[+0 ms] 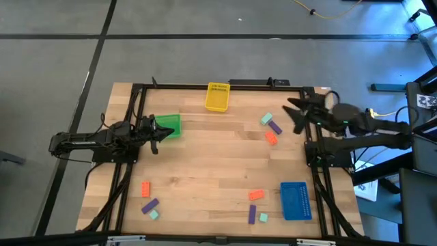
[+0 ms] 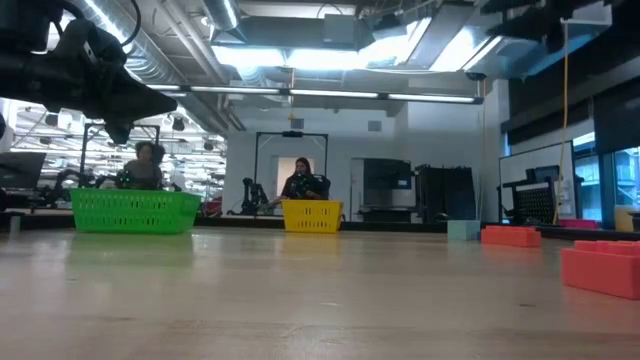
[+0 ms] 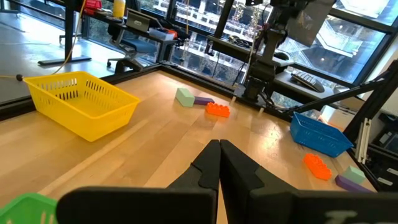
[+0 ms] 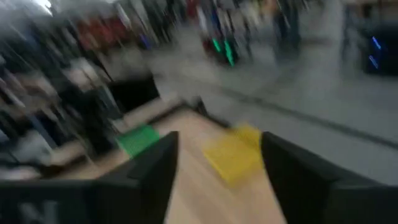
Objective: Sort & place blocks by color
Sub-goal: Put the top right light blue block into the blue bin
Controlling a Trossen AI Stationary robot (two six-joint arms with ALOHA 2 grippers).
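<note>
Several small blocks lie flat on the wooden table in three groups. Far right: mint (image 1: 265, 119), purple (image 1: 275, 126) and orange (image 1: 271, 137). Near left: orange (image 1: 145, 188), purple (image 1: 150, 205) and mint (image 1: 153, 214). Near right: orange (image 1: 256, 195), purple (image 1: 252, 214) and mint (image 1: 263, 217). My left gripper (image 3: 219, 148) is shut and empty. It sits level at the table's left side, beside the green tray (image 1: 168, 126). My right gripper (image 4: 217, 168) is open and empty. It is raised over the table's far right edge (image 1: 294, 115).
A yellow perforated tray (image 1: 217, 96) stands at the far edge's middle, and a blue one (image 1: 295, 200) at the near right. The green tray is at the left. Bare wood lies in the table's centre. People sit in the room beyond the far edge.
</note>
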